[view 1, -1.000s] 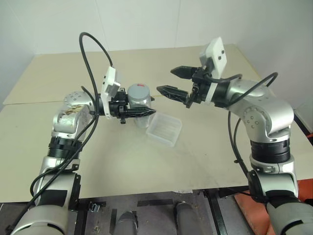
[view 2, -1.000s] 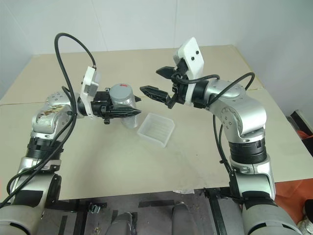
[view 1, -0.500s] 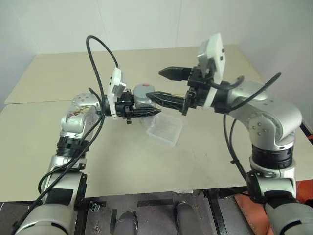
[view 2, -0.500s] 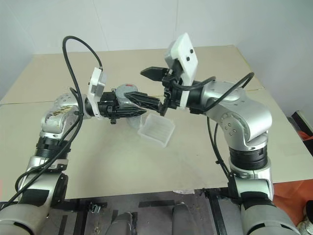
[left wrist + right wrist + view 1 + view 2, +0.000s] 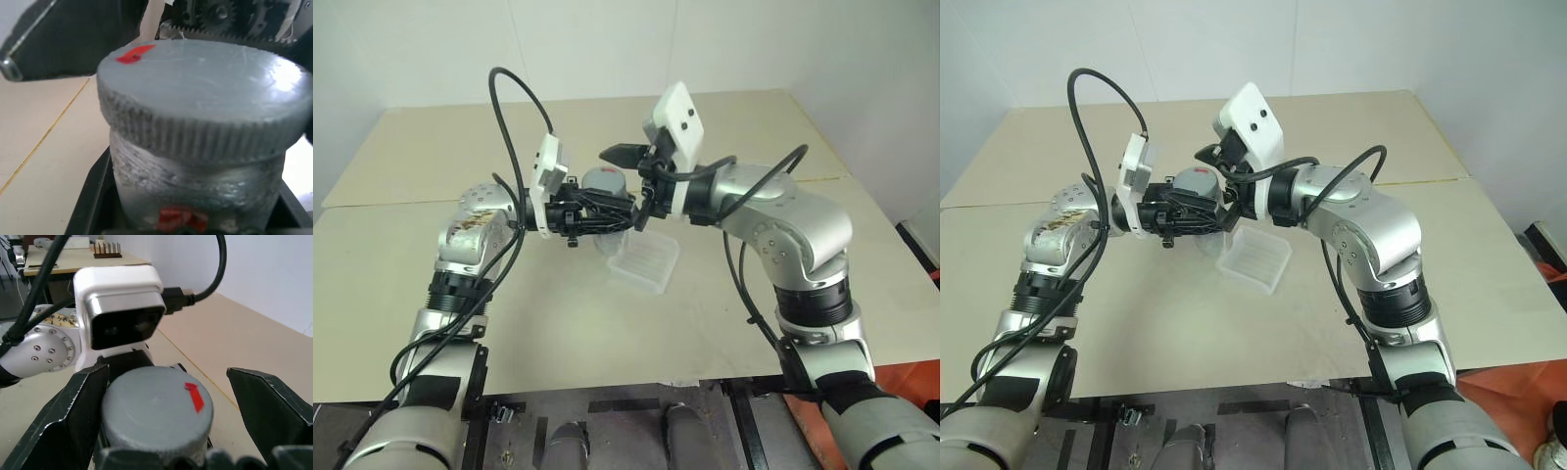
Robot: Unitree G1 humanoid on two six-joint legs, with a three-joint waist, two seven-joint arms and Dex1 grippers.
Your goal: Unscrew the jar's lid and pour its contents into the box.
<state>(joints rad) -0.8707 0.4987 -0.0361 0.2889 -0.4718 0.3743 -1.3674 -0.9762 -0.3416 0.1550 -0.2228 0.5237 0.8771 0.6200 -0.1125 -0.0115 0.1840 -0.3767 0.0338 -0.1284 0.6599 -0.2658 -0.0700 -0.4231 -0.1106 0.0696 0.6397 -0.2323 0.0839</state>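
Note:
My left gripper (image 5: 610, 210) is shut on the jar (image 5: 195, 191) just below its lid, holding it upright above the table, beside the box. The grey ribbed lid (image 5: 156, 404) carries a small red mark and sits on the jar. My right gripper (image 5: 166, 377) is open and level, with one black finger on each side of the lid (image 5: 606, 180). One finger (image 5: 80, 406) is close against the lid's rim; the other stands clearly apart. The contents are hidden inside the jar. The translucent white box (image 5: 646, 261) rests on the table just below and to the right of the jar.
The beige table (image 5: 734, 313) stretches around the box, with a seam line running across its far half. A white wall rises behind it. Black cables loop above both forearms.
My right gripper has swung left from beside the box to the jar, and its open fingers now straddle the lid. The left gripper has kept its hold on the jar.

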